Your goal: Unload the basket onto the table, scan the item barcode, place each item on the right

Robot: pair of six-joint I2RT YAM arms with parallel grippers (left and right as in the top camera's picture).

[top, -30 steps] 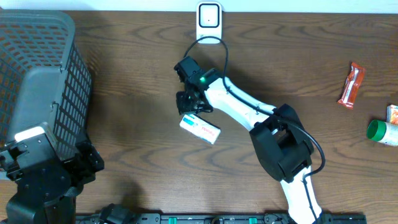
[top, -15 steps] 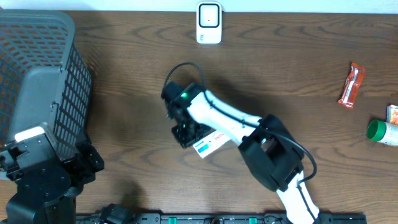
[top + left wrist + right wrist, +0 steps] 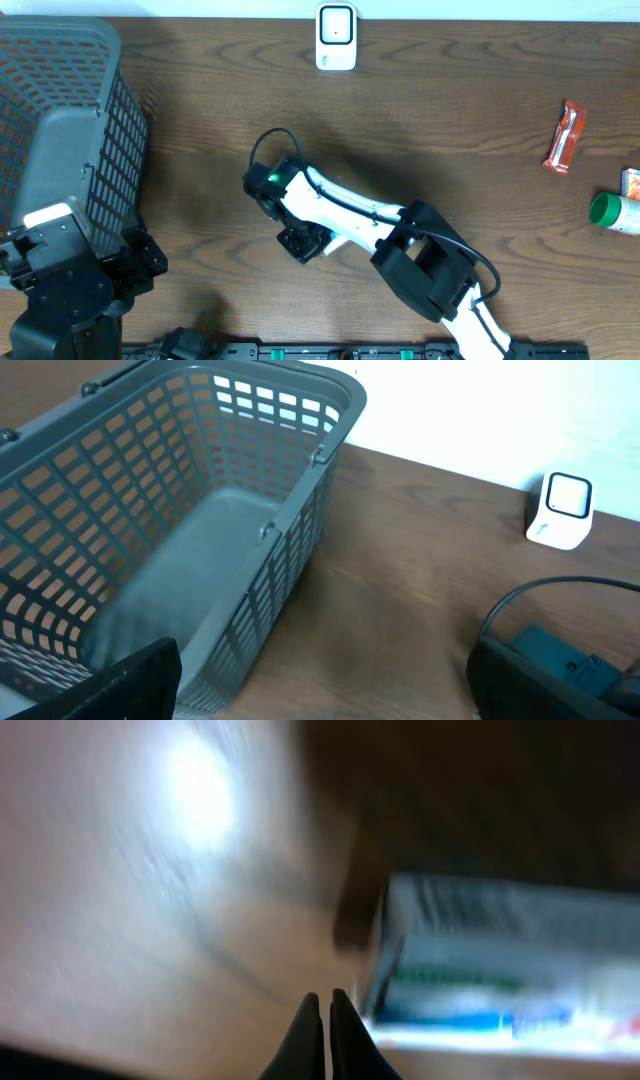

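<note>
The item is a white box with blue and green print, lying on the wooden table just right of my right gripper. That gripper's fingers are pressed together with nothing between them, and the view is blurred. In the overhead view the right gripper sits at the table's middle front, and the arm hides all but a sliver of the box. The white barcode scanner stands at the back edge, also seen as the scanner in the left wrist view. My left gripper is open and empty near the front left.
A grey mesh basket fills the left side, next to the left arm; the basket looks empty. At the far right lie a red snack packet and a green-capped bottle.
The right arm swung from near the scanner toward the front. The box slid toward the front with it and went under the arm. The left arm stayed still.
</note>
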